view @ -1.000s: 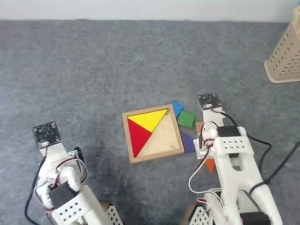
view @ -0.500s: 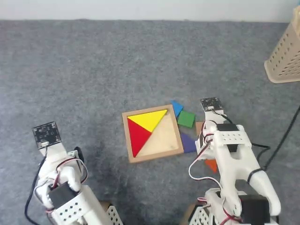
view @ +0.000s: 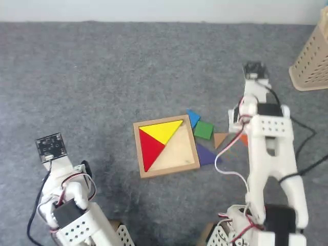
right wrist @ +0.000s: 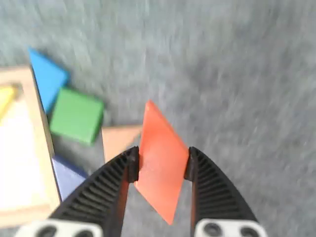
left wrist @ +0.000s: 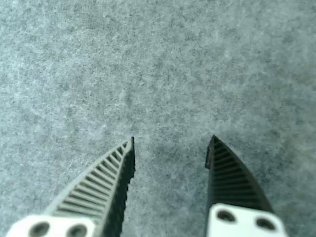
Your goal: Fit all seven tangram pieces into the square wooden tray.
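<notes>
The square wooden tray [view: 144,171] lies mid-table with a yellow triangle [view: 161,130] and a red triangle [view: 150,148] in it; its right half is bare wood. To its right lie a blue piece [view: 193,118], a green square [view: 203,129], a tan triangle [view: 221,139] and a purple triangle [view: 205,154]. My right gripper [right wrist: 160,153] is shut on an orange parallelogram [right wrist: 160,168], held above the carpet just right of the tan triangle [right wrist: 118,140]. The orange piece [view: 244,138] peeks out under the right arm. My left gripper [left wrist: 170,148] stands open over bare carpet at the near left.
A beige slotted basket [view: 312,56] stands at the far right edge. Grey carpet covers the table. The left arm [view: 66,200] sits at the near left, well apart from the tray.
The right arm has stretched away from the near edge toward the far right, carrying the orange piece from below the tan triangle to its right side. The left arm has not moved.
</notes>
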`<state>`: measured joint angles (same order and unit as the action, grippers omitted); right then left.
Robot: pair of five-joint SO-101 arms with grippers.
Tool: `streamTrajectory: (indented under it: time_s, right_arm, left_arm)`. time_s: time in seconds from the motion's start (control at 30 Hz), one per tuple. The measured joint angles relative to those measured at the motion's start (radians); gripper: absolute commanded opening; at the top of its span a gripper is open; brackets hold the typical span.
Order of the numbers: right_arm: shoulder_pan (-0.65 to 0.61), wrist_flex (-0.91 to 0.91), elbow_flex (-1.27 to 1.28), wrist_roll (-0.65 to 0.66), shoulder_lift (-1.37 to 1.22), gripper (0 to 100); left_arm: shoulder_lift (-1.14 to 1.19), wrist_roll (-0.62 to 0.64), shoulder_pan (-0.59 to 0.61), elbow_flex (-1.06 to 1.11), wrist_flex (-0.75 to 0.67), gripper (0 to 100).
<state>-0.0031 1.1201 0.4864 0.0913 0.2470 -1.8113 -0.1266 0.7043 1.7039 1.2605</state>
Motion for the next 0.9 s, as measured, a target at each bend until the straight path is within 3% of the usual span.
streamTrajectory:
  time_s: [0.4,0.6,0.9]
  right_arm:
    - [-0.012,-0.009,-0.327,0.000,-0.559,9.7]
    - [-0.015,-0.009,-0.338,0.000,-0.586,19.5]
    - [0.015,0.026,-0.338,0.000,-0.517,19.1]
  left_arm:
    - [0.000,0.000,0.000,0.000,0.000,23]
    - [0.000,0.000,0.000,0.000,0.000,23]
    - [0.000,0.000,0.000,0.000,0.000,23]
